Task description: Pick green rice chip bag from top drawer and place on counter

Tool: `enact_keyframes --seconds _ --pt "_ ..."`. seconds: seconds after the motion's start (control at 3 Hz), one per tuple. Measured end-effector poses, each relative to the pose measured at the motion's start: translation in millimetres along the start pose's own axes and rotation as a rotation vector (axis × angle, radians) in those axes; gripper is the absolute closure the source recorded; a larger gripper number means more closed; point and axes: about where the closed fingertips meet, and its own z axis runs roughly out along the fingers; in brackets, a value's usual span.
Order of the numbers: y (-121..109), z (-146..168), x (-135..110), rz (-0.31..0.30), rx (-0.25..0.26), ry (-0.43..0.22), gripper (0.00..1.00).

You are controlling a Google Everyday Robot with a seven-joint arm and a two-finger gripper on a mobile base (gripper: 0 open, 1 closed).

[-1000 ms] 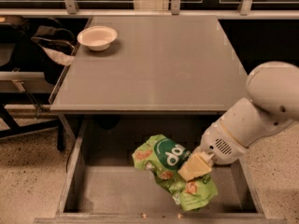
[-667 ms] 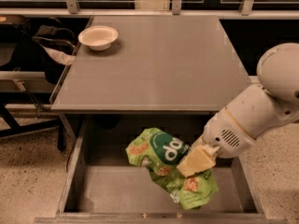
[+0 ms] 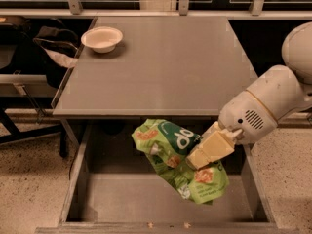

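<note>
Below the counter's (image 3: 165,67) front edge, right of centre, I see my gripper (image 3: 194,159) clamped on the bag's (image 3: 163,141) right side. It hangs crumpled, light green, dark logo up, over the open drawer (image 3: 119,199).

White bowl (image 3: 102,38) upright on table (image 3: 165,72), far-left corner. Dark cloth (image 3: 48,45) heaped just left of the table edge. Speckled floor (image 3: 29,179) on both sides. Metal rail (image 3: 146,12) along the back. Claw (image 3: 195,159) low right, clamped on chip bag (image 3: 165,140), well apart from bowl.
</note>
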Motion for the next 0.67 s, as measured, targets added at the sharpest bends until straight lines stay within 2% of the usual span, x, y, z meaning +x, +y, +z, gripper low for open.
enact_keyframes --seconds 0.67 --pt "-0.3 3.7 -2.9 -0.02 -0.002 -0.015 1.0"
